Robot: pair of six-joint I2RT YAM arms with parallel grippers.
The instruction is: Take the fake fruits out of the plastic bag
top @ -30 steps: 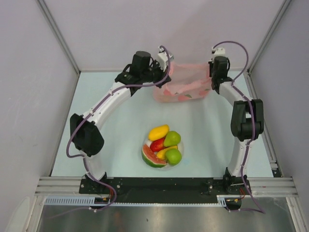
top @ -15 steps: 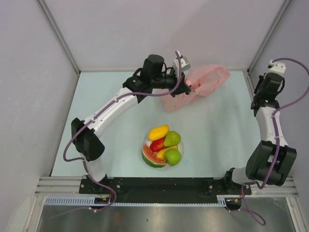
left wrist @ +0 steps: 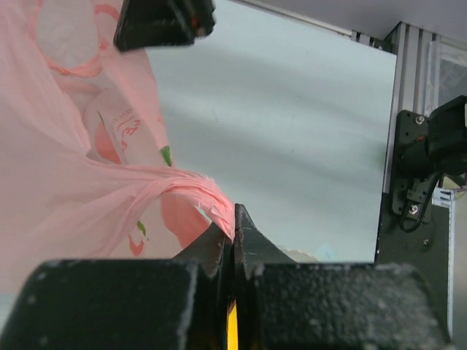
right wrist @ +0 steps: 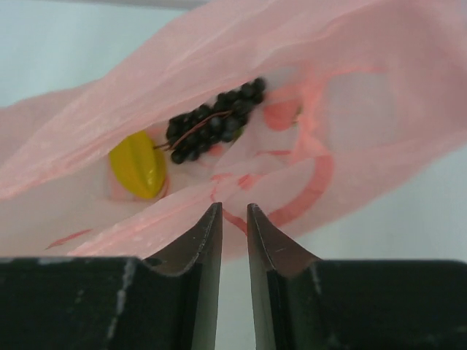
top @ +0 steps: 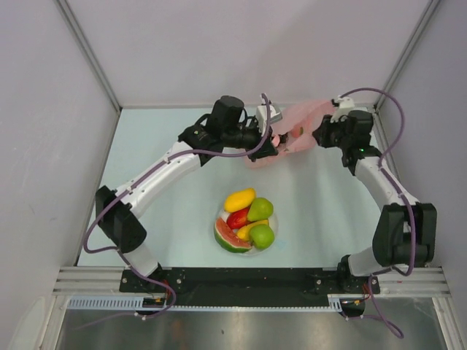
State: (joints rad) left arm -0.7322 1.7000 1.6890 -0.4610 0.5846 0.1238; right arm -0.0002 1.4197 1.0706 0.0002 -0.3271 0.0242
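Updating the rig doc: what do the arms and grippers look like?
Left arm and right arm: white tubular links, bulky black joint housings, a purple cable looped loosely along each. Left gripper and right gripper: matte black, rough-textured, two tapered wedge fingers. No markings visible.

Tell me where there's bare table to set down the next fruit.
Bare table: between the bowl and the plastic bag, right of the bowl up to the right arm, and left of the bowl up to the left arm. Crowded around the bag, where both arms reach.

No legible text or labels.
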